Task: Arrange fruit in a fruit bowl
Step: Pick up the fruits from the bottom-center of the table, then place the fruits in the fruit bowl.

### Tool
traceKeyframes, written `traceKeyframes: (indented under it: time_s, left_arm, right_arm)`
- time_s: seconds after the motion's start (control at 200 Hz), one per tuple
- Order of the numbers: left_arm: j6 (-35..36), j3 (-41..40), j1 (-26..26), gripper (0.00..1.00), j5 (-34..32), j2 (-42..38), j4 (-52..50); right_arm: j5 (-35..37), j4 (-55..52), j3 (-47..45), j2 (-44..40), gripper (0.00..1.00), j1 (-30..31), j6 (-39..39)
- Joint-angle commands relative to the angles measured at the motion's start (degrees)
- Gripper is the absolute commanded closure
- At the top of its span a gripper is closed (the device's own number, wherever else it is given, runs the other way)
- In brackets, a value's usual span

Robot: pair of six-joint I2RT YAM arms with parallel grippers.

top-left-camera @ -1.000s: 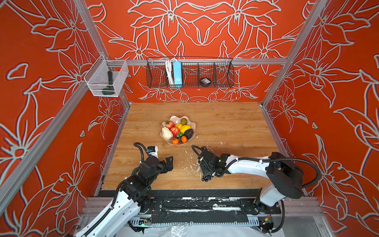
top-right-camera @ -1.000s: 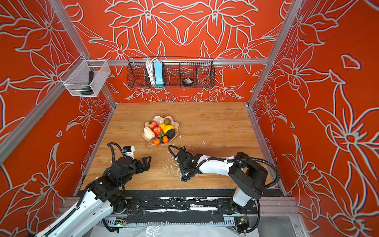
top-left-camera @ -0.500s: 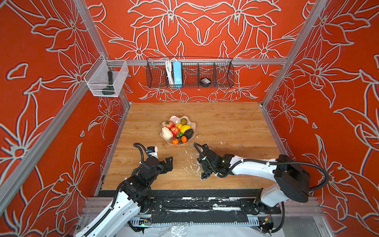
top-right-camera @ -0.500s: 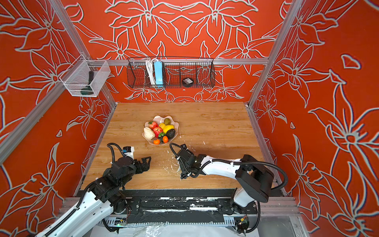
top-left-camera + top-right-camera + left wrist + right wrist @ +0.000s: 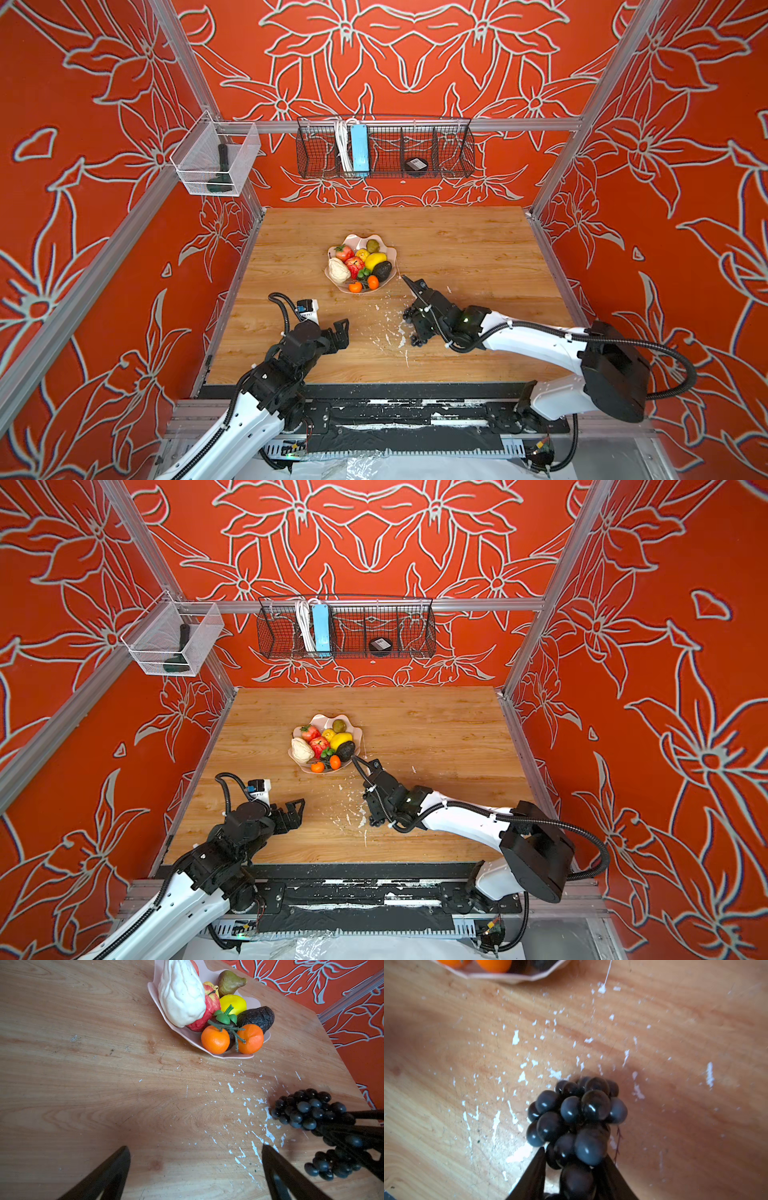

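The grapes (image 5: 577, 1113), a dark bunch, sit between the two fingers of the right gripper (image 5: 574, 1155). It has closed partway onto them. One finger presses each side of the bunch near its middle, and berries bulge out past the tips. In the left wrist view the grapes (image 5: 307, 1109) spill to both sides of those black fingers, low over the table (image 5: 457, 249). Whether the lowest berries touch the wood I cannot tell. In a top view the right gripper (image 5: 415, 328) is near and right of the bowl (image 5: 353, 237), apart from it, with the bunch under it.

The bowl stands mid-table and holds the rest of the fruit. There is a cream lumpy piece (image 5: 337, 270) on its left, an avocado (image 5: 382, 270) on its right and a lemon (image 5: 375, 259) and a red apple (image 5: 353, 264) between them. A pear (image 5: 372, 245) lies at the far side and two oranges (image 5: 355, 286) at the near rim. White flecks (image 5: 230, 1087) mark the wood between the bowl and the grippers.

The left gripper (image 5: 343, 332) hovers left of the grapes, toward the table's near edge. Its jaws are spread wide with nothing between them.
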Motion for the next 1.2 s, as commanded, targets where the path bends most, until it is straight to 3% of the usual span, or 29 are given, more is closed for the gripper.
traceKeyframes:
  time_s: [0.0, 0.245, 0.736, 1.196]
  left_arm:
    - [0.3, -0.5, 0.3, 0.02, -1.2, -0.9, 1.2]
    - [0.5, -1.1, 0.2, 0.02, -1.2, -1.8, 1.5]
    - [0.7, -1.3, 0.2, 0.02, -1.1, -1.6, 1.9]
    - [2.7, -3.6, 0.2, 0.02, 0.7, -10.8, 1.1]
  right_arm:
    - [-3.4, 0.8, 2.8, -1.4, 0.6, -2.3, -3.0]
    - [-7.3, 0.7, 5.4, -0.4, 0.64, -5.6, -4.5]
    - [-8.3, -0.6, 12.0, 2.0, 0.65, -6.9, -6.9]
    - [-14.6, -3.1, 34.9, 13.2, 0.65, -11.4, -13.0]
